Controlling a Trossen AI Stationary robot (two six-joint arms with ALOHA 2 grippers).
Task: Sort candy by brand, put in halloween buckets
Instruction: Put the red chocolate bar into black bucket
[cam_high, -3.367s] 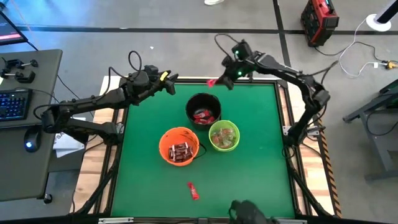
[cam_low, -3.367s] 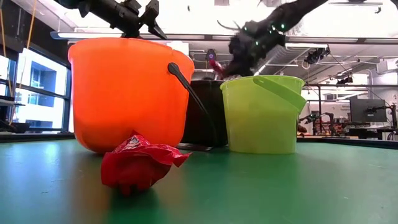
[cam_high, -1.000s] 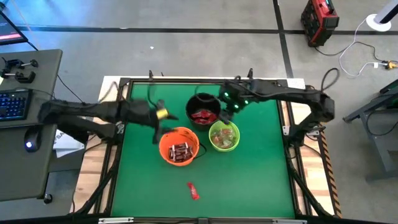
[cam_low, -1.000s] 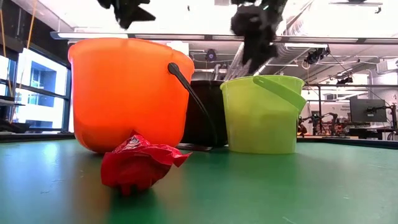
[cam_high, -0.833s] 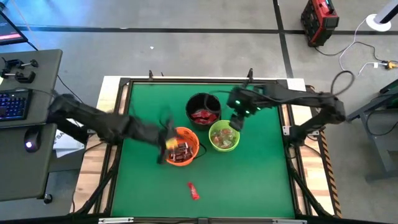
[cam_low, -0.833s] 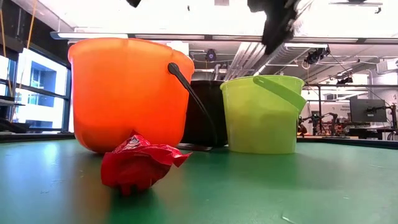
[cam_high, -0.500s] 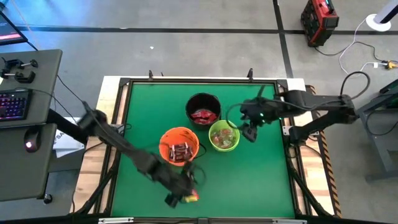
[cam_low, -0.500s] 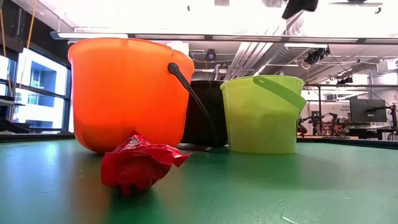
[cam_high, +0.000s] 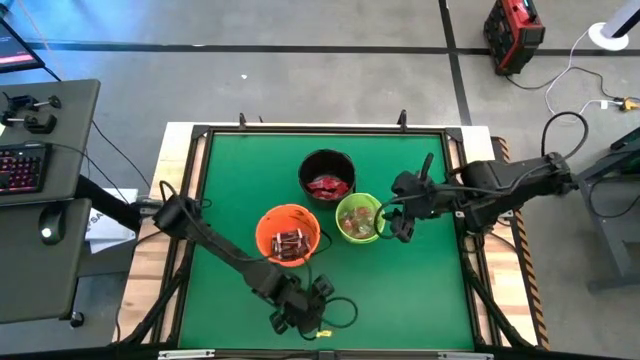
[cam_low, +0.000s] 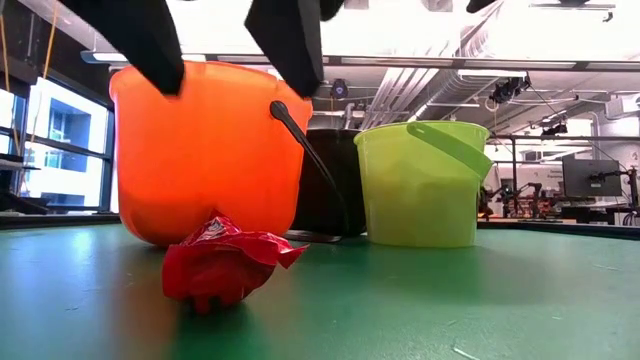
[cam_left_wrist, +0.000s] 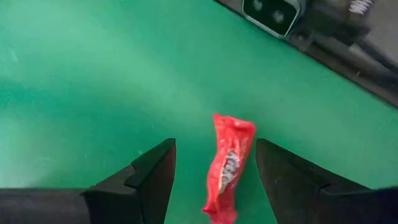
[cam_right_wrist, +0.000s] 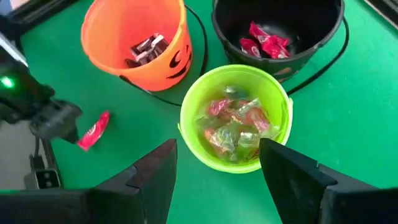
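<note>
Candy (cam_left_wrist: 227, 167) (red) lies between open left gripper (cam_left_wrist: 214, 180) fingers; right gripper (cam_right_wrist: 217, 180) open.

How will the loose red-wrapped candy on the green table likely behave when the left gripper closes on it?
The crinkled red-wrapped candy will probably crumple: its foil ends look thin and twisted. It looks light, so a finger of the open left gripper may nudge it aside across the smooth green table. Lying flat, it seems unlikely to roll.

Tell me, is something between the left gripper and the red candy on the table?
Nothing visible. The left gripper is open above the red candy, which lies alone on the green table in line with the gap between its fingers.
</note>
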